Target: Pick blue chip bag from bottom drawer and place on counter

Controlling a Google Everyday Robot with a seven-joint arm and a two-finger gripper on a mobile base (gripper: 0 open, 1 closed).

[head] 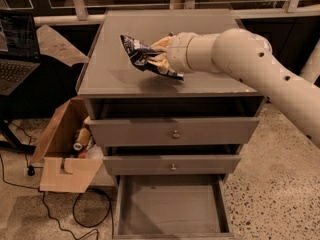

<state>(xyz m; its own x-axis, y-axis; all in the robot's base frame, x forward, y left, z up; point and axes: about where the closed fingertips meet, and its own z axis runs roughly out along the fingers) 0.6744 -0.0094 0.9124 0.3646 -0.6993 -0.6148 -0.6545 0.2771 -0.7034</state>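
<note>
We find the gripper (159, 59) over the middle of the counter (210, 34), starting to open around the blue chip bag (136, 53), which juts out to its left. Beneath two upper drawers (175, 131), the bottom drawer (170, 206) stands pulled forward. Left of the drawers sits a cardboard box (65, 173), with a laptop (17, 49) farther behind.

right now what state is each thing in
blue chip bag: crumpled, held over the counter
gripper: above the counter, starting to open around the bag
bottom drawer: pulled open, empty
top drawer: pushed in
middle drawer: pushed in
laptop: lid open
cardboard box: open, things inside
</note>
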